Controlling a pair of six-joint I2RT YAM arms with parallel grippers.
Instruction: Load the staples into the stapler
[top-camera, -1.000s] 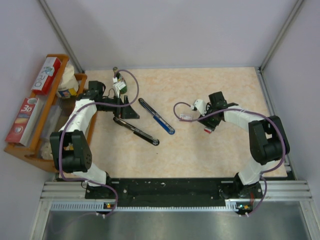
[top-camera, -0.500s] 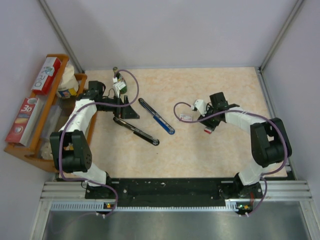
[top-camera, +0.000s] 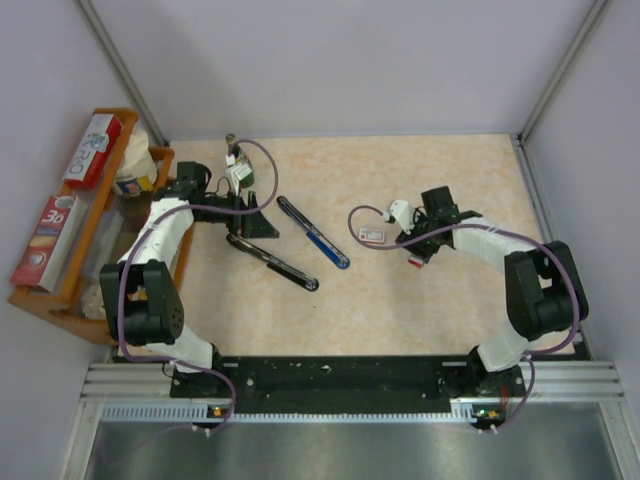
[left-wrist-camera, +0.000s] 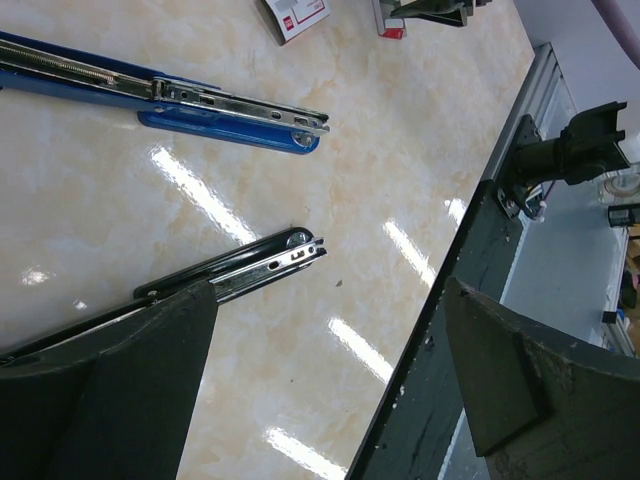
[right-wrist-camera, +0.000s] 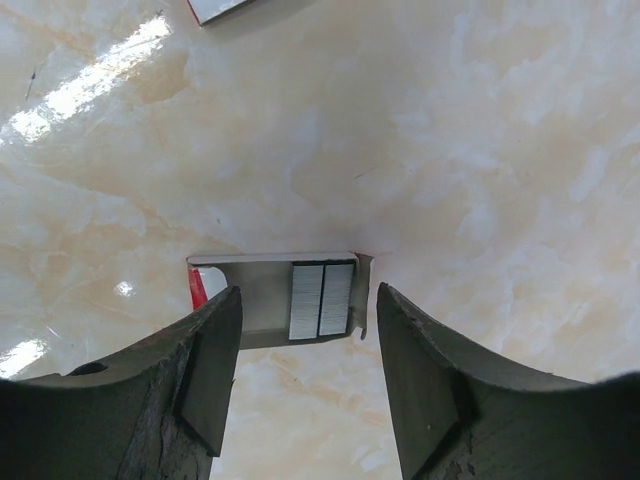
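- My right gripper (right-wrist-camera: 310, 292) hangs low over the pale marbled table (top-camera: 400, 310), on the right side of the work area.
- Its two dark fingers (right-wrist-camera: 210, 370) are spread apart. They hover over the inner tray (right-wrist-camera: 255, 295) of the staples, one above each end, and I see no pinch on it.
- The tray is a small grey open tray lying flat on the table, with a red patch at its left end in my right wrist view.
- Two silver staple strips (right-wrist-camera: 322, 298) lie side by side at the tray's right end.
- The staple box (top-camera: 371, 235), tiny, flat and white with a red label, lies on the table just beside the tray, on the side nearer the centre. It is apart from the tray, and nothing touches it.
- My left gripper (left-wrist-camera: 330, 300) is on the left side of the table, its fingers spread as wide as they go and holding nothing.
- The stapler (top-camera: 290, 245) lies opened out on the table near the centre, to the left of the staple box and well apart from it.
- One part of the stapler is blue, with a bright metal rail (left-wrist-camera: 240, 100) along it.
- A second, separate stapler is black, also opened out, with a metal rail. It lies nearer my left gripper, and its end pokes out from behind one left finger (left-wrist-camera: 110, 400).
- I cannot tell whether that finger touches the black stapler.
- A wooden rack (top-camera: 60, 300) holding boxes stands off the left edge of the table.
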